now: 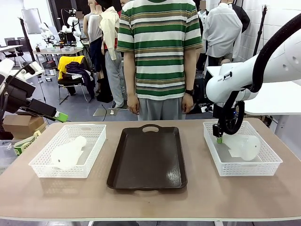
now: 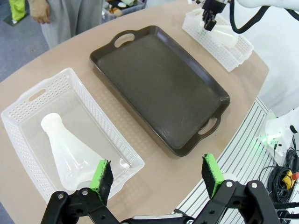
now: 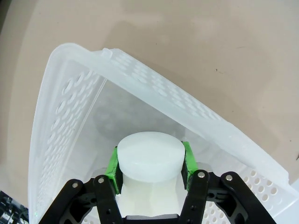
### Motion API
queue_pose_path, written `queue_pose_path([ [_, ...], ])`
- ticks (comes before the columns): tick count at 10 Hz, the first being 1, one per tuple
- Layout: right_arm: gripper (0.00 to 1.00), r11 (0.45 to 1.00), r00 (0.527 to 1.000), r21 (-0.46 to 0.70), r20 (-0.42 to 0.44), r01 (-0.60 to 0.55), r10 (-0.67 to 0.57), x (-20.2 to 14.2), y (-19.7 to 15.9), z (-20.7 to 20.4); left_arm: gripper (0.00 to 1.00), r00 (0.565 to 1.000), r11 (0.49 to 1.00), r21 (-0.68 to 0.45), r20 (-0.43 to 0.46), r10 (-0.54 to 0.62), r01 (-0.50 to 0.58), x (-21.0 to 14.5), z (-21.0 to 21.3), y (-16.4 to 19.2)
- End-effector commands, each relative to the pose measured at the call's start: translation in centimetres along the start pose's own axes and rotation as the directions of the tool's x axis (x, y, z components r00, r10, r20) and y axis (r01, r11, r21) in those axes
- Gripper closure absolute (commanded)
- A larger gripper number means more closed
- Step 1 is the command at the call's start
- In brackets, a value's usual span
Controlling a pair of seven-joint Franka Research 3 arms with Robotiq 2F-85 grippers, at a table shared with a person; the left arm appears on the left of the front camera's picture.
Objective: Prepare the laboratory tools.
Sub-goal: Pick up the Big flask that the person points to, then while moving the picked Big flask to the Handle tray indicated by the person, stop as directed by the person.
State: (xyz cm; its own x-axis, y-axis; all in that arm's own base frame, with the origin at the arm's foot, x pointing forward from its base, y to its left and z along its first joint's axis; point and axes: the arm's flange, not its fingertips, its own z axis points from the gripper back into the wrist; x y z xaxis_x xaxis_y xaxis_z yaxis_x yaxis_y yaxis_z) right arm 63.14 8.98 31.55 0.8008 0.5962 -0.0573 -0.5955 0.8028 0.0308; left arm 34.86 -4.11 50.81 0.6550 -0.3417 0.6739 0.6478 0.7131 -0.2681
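Note:
One frosted-white conical flask lies on its side in the left white mesh basket. In the left wrist view this flask lies just ahead of my open left gripper, which hovers high at the table's left edge with nothing between its fingers. The other flask lies in the right basket. My right gripper reaches down into that basket. Its green pads are shut on the neck of this flask, just below its white top.
A dark brown tray lies between the two baskets, bare. A person in a striped shirt stands at the far side with both hands hanging down. The right basket's wall curves close ahead of the right fingers.

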Motion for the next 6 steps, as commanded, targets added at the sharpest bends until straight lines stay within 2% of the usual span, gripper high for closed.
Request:
queue_pose_path([
  [1,1.00,1.000,1.000,-0.001,0.001,0.000,0.000,0.03,0.02,0.00,0.00,1.000,1.000,-0.017,0.007,0.001,-0.001,-0.03,0.00,0.16],
  [6,1.00,1.000,1.000,-0.001,0.001,0.000,0.000,0.03,0.02,0.00,0.00,1.000,1.000,-0.017,0.007,0.001,-0.001,-0.03,0.00,0.16],
])
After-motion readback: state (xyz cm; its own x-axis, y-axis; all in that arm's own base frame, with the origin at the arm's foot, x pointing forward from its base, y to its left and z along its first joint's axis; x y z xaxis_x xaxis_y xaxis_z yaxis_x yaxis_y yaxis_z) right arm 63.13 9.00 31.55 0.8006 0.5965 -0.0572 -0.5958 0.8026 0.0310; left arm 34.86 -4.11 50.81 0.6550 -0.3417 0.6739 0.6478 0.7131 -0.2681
